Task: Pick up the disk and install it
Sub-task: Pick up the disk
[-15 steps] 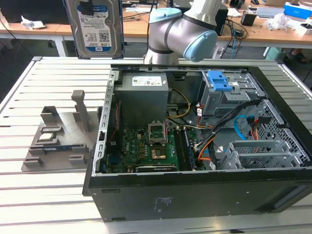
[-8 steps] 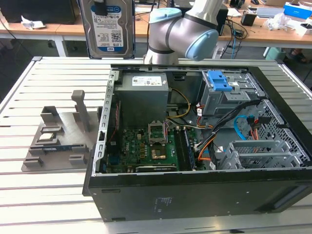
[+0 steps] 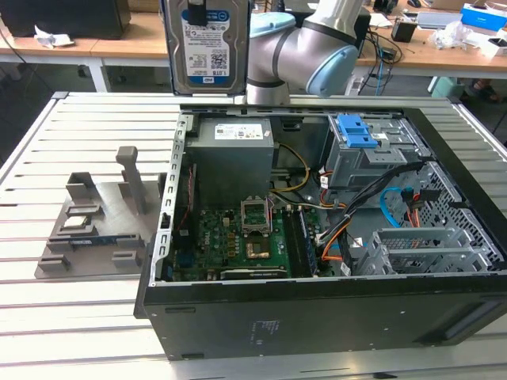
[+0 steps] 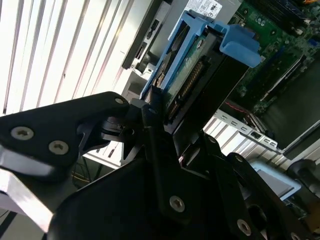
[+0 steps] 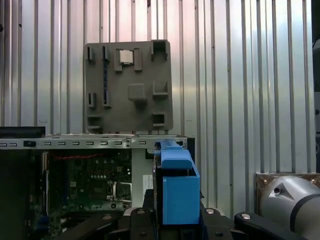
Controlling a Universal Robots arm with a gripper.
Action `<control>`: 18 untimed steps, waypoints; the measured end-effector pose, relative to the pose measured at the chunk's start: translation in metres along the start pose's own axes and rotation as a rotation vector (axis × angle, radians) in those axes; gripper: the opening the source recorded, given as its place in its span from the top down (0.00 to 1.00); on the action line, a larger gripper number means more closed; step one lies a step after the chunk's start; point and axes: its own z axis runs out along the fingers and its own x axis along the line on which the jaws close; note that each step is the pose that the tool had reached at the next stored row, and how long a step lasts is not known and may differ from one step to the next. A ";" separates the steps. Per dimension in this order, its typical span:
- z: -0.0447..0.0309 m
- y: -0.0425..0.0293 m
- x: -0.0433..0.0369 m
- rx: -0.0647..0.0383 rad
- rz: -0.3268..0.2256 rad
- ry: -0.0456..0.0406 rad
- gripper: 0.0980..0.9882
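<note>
Jaws of the black gripper [image 4: 167, 112] are closed on the flat silver-black metal disk [image 3: 207, 43] with blue side rails [image 5: 177, 185], held upright above the open black computer case [image 3: 317, 317]. Inside the case sit a green motherboard [image 3: 238, 241] and grey power supply [image 3: 234, 154]. The disk's blue-and-white barcode label [image 3: 212, 59] faces the exterior camera.

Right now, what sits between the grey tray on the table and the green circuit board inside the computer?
The computer case's metal side wall stands between the grey tray and the green circuit board, seen in the exterior view.
</note>
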 end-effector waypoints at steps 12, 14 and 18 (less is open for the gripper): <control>-0.0037 -0.0804 -0.0019 -0.006 0.000 0.0001 0.70; -0.0040 -0.0881 -0.0020 -0.006 0.000 0.0001 0.70; -0.0050 -0.1092 -0.0025 -0.008 0.000 0.0000 0.70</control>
